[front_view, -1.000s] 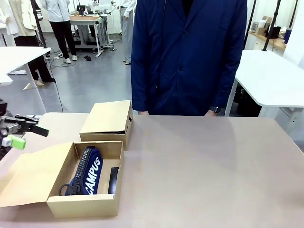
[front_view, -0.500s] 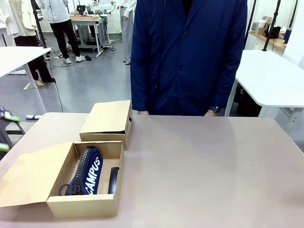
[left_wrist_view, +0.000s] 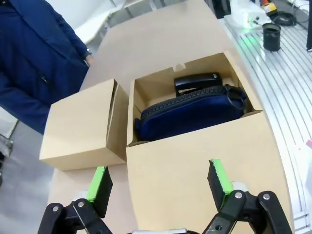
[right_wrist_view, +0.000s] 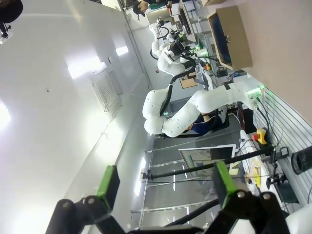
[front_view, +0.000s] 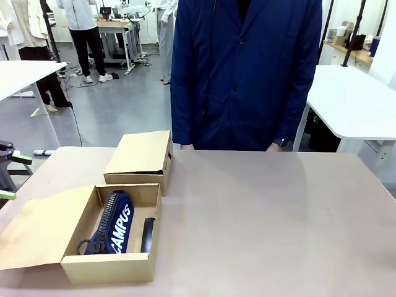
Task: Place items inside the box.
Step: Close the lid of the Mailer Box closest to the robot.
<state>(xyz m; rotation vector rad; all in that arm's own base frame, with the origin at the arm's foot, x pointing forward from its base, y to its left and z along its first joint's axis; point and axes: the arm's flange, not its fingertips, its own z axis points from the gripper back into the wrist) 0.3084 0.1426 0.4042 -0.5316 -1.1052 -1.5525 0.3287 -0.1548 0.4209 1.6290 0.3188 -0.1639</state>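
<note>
left gripper (left_wrist_view: 160,183) hangs spread and empty; ahead of its fingertips sits the open brown cardboard box (left_wrist_view: 195,151) holding the navy zip pouch (left_wrist_view: 190,111). right gripper (right_wrist_view: 166,183) spread, empty.

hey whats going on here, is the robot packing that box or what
Packing looks under way. The open cardboard box holds a navy "CAMPUS" pouch and a black stapler beside it. A second, closed box sits just behind it. The left gripper hangs open and empty above the open box's flap; the right gripper is open too, pointed away from the table. A person in a blue coat stands at the far side.
</note>
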